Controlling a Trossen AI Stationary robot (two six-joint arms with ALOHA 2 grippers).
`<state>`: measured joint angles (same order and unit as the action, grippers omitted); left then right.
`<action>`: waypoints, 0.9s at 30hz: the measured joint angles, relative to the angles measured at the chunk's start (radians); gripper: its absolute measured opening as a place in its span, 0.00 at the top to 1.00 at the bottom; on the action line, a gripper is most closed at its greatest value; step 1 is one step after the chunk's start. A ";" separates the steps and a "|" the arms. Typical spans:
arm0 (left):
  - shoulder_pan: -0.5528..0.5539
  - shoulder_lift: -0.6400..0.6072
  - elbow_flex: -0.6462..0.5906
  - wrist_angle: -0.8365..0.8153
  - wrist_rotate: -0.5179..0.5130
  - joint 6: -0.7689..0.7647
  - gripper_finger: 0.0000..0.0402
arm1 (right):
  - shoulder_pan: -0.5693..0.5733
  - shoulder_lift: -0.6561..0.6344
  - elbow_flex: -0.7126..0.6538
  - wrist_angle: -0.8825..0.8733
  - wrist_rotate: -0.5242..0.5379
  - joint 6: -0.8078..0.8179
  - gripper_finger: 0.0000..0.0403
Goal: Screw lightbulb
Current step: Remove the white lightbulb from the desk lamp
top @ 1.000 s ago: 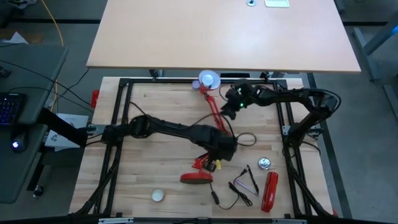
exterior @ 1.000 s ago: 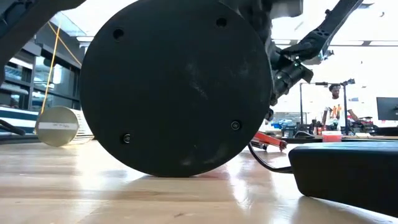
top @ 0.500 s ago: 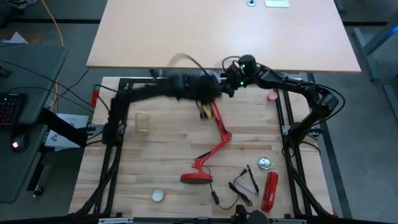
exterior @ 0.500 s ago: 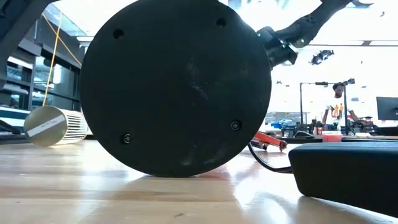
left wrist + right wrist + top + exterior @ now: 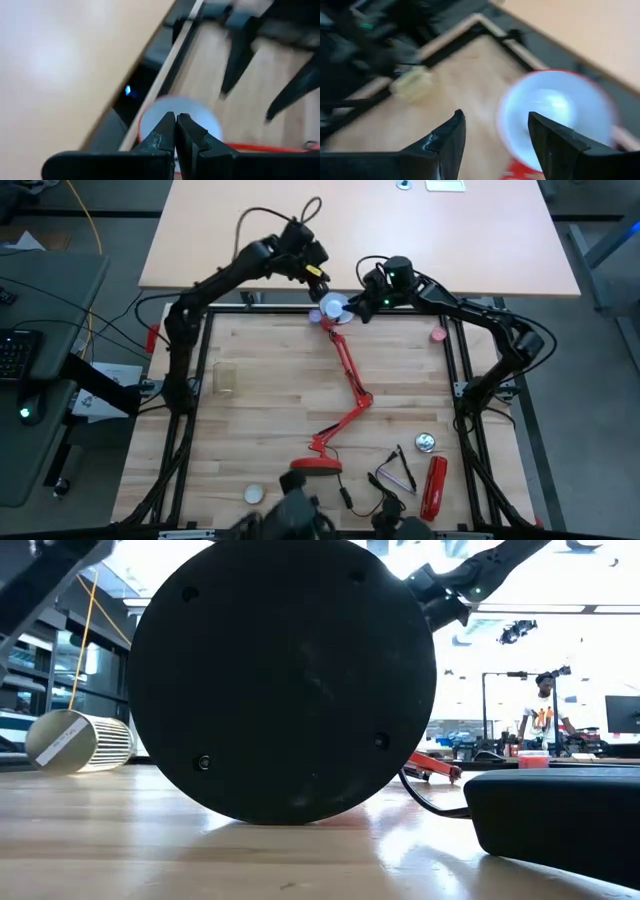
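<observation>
The red lamp (image 5: 350,380) lies on the table, its base (image 5: 315,467) on edge near the front and its white-lined shade (image 5: 333,308) at the far edge, facing up. My left gripper (image 5: 321,280) is shut and empty, raised just beyond the shade (image 5: 195,112). My right gripper (image 5: 358,304) is open beside the shade (image 5: 555,115), on its right. A small whitish-grey round thing, apparently the lightbulb (image 5: 426,443), lies on the table at the near right, far from both grippers.
A cream ball (image 5: 254,494) lies near the front left. A clear cup (image 5: 228,377) lies at the left. A red tool (image 5: 434,485) and black cables (image 5: 392,475) lie at the near right. The lamp's dark base underside (image 5: 280,680) fills the low view. A person (image 5: 540,715) stands in the room.
My left arm has swung from the middle of the table by the lamp's lower arm up and to the far edge, ending above the shade. My right gripper has gone a little toward the far edge and the shade. The clear cup has turned a little on the table.
</observation>
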<state>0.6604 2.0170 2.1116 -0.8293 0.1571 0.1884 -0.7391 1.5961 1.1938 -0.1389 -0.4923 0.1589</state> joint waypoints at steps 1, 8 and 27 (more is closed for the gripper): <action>0.017 0.011 -0.031 0.021 0.020 -0.019 0.99 | 0.001 0.004 0.000 -0.006 0.052 -0.004 0.48; 0.104 0.037 -0.150 0.209 0.219 -0.132 0.87 | 0.035 0.149 0.140 -0.069 0.207 -0.099 0.48; 0.148 0.075 -0.150 0.191 0.218 -0.237 0.47 | 0.037 0.418 0.525 -0.529 0.160 -0.343 0.48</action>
<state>0.8082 2.0918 1.9621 -0.6380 0.3752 -0.0490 -0.7025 2.0136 1.7187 -0.6680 -0.3322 -0.1840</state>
